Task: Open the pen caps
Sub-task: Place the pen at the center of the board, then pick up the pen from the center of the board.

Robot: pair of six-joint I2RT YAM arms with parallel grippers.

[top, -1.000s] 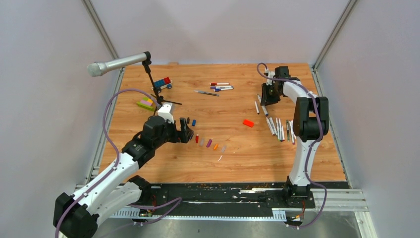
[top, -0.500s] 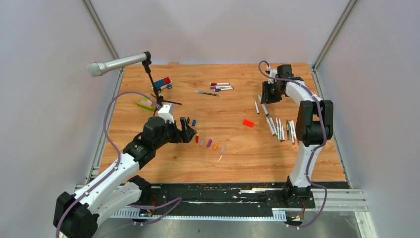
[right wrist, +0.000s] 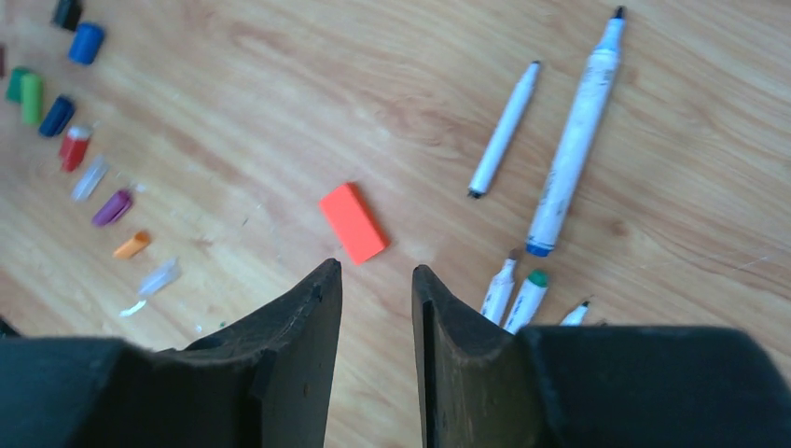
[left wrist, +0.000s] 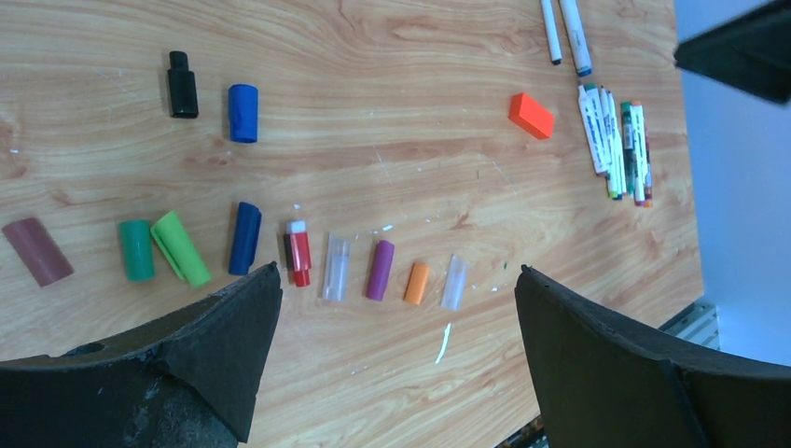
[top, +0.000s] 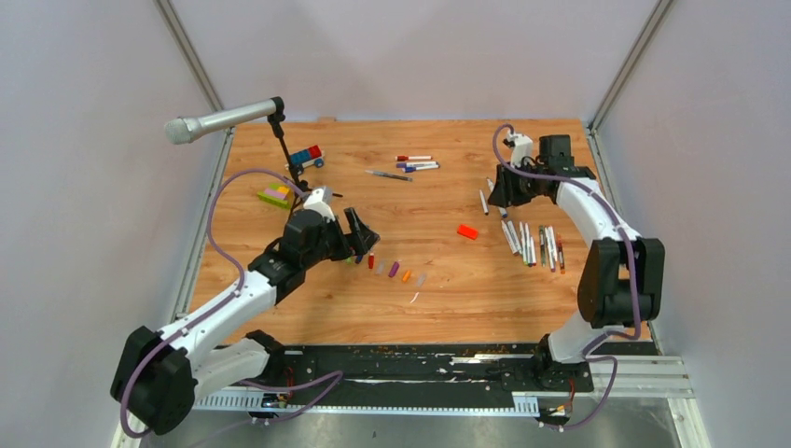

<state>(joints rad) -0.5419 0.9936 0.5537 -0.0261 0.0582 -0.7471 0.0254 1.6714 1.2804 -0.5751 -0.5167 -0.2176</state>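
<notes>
Overhead and wrist views, pen-cap task. Eleven pen caps [left wrist: 245,238] lay on the wooden table [top: 438,289], counted in the left wrist view: nine in a loose row (brown, green, lime, dark blue, red, clear, purple, orange, clear) and two apart from it, one black [left wrist: 182,84] and one blue [left wrist: 242,112]. All were short, stubby tubes lying on their sides; the red one [left wrist: 298,254] showed a white end.

The pens [left wrist: 614,140], thin with pale barrels and coloured ends, lay in a bundle at the right of the table, with two single ones [left wrist: 575,37] just beyond it and a further small group [top: 415,164] at the far centre; their full number could not be counted. One orange-red block [left wrist: 532,115], one microphone [top: 219,119] and two brick stacks [top: 305,156] were also present.

The left pincer [left wrist: 392,277] hung over the row with its jaws wide apart and empty. The right pincer [right wrist: 376,273] hung near the block and the single pens, its jaws slightly apart with nothing between them.

Compared with a second earlier, the left pincer had advanced and turned, covering the blue cap overhead, and the right arm's elbow had swung outward toward the near right.
</notes>
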